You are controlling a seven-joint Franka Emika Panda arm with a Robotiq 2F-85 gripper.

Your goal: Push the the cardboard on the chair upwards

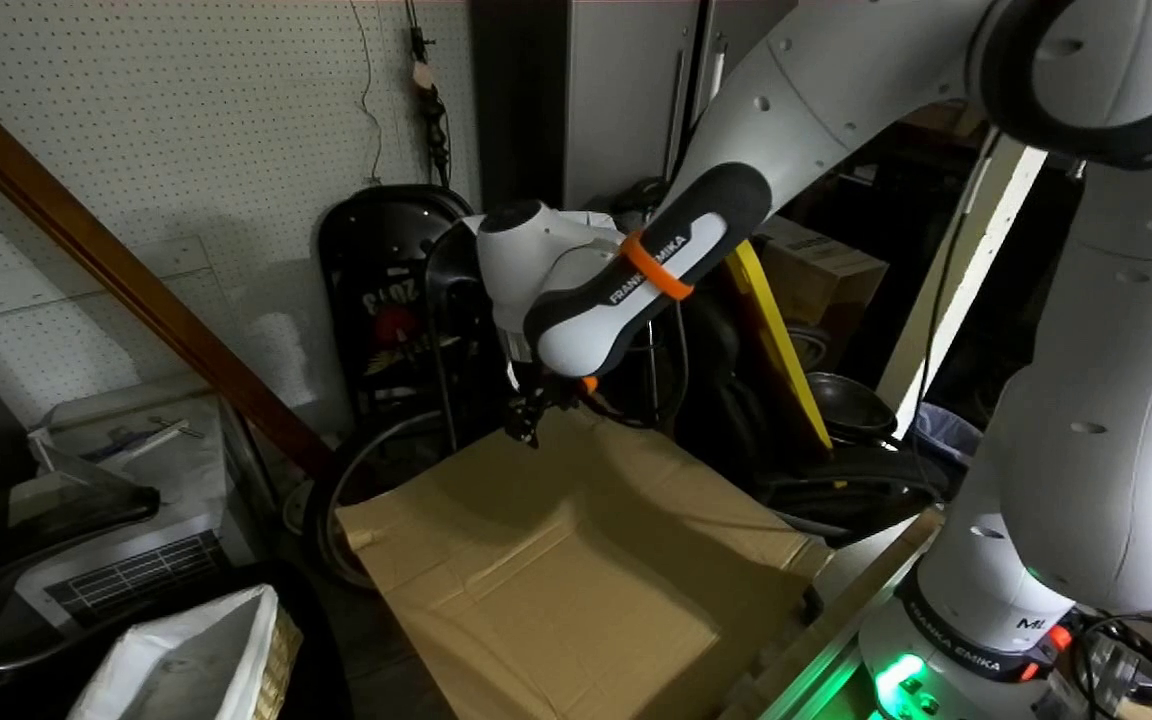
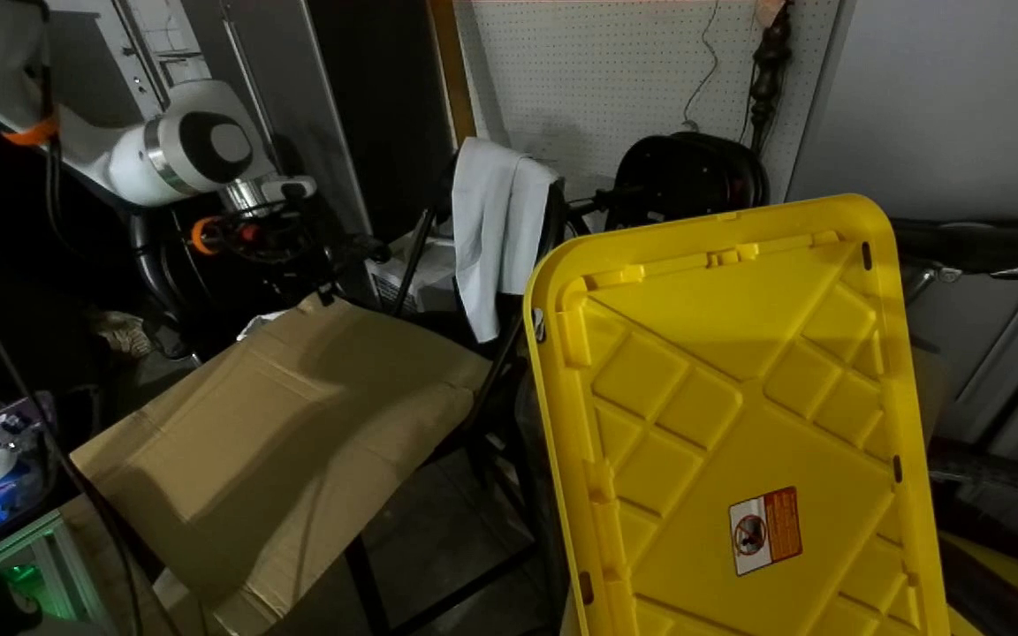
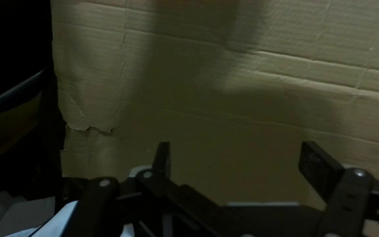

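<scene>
Base (image 1: 981, 585) reads FRANKA EMIKA, arm (image 1: 806, 110) same but part-hidden by orange band (image 1: 656, 266); label (image 2: 765, 531) on yellow lid (image 2: 725, 397) too small to read. Cardboard (image 1: 576, 580) lies on blk chair (image 2: 367, 583), ragged tear nr its edge, L in wrist view. End effector (image 3: 237, 159) spread, by cardboard's edge; touching? can't tell. Floor (image 1: 381, 645) open betw. cardboard & basket (image 1: 281, 665).

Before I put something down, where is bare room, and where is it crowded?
Bare: the cardboard sheet, across its middle, between the robot base and the gripper. Crowded: beyond the sheet's far edge, by the hanging white cloth; to one side, by the yellow bin lid.
</scene>
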